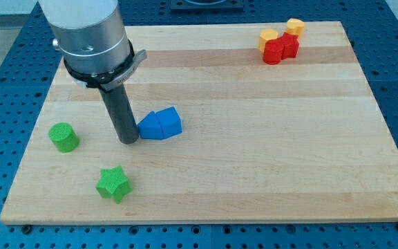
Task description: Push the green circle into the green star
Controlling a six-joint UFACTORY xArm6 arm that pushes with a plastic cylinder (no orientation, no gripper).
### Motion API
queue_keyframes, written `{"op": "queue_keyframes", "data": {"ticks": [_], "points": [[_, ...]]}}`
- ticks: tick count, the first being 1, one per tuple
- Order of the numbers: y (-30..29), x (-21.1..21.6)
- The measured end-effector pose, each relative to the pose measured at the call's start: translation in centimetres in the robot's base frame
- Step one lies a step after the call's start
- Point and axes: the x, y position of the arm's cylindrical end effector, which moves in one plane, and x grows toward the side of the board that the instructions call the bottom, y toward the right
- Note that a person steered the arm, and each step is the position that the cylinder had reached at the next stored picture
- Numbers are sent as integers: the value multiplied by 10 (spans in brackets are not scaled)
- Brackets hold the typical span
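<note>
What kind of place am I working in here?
Probably a robotics lab bench: a wooden board lying on a blue perforated table, with small coloured blocks such as the green circle and green star. My tip sits beside the blue blocks.

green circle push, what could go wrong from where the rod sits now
My tip rests against the blue blocks, to the view's right of the green circle, so moving off may drag them. Pushing from this side sends the circle toward the view's left edge of the board, not down to the green star.
</note>
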Motion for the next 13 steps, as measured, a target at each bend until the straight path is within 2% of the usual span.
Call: {"op": "queue_keyframes", "data": {"ticks": [2,4,5,7,9,13], "points": [[-123,-53],[-145,-51],[-142,-33],[-121,-28],[-111,22],[-74,35]]}}
